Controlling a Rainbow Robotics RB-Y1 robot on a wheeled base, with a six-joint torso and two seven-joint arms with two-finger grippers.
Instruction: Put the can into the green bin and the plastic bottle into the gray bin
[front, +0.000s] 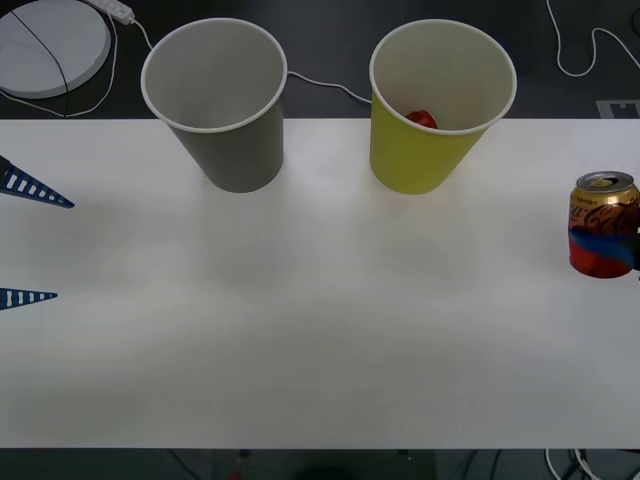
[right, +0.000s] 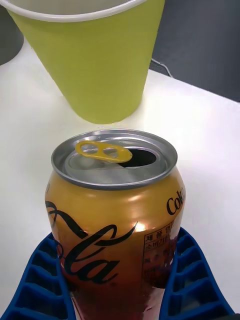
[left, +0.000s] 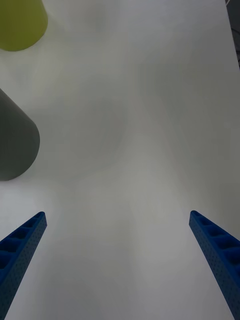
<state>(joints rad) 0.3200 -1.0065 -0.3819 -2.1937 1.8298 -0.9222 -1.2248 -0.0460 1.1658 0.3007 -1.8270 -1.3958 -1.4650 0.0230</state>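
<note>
The can (front: 602, 215), orange-yellow above and red below, is held upright above the table near its far right edge. My right gripper (front: 606, 253) is shut on its lower half. In the right wrist view the can (right: 115, 210) sits between the blue fingers (right: 40, 280) of that gripper (right: 117, 285), with the green bin (right: 95, 65) just beyond it. The green bin (front: 415, 155) stands at the back right of centre and the gray bin (front: 240, 150) to its left. My left gripper (front: 62, 250) hangs open at the left edge, also seen as the left gripper (left: 116, 215) over bare table. The plastic bottle is out of view.
A small red object (front: 421, 119) lies inside the green bin. The white table (front: 320, 340) is bare between the arms. A white round device (front: 50, 45) and cables (front: 320, 85) lie on the dark floor behind. The gray bin (left: 15, 145) and green bin (left: 20, 25) show in the left wrist view.
</note>
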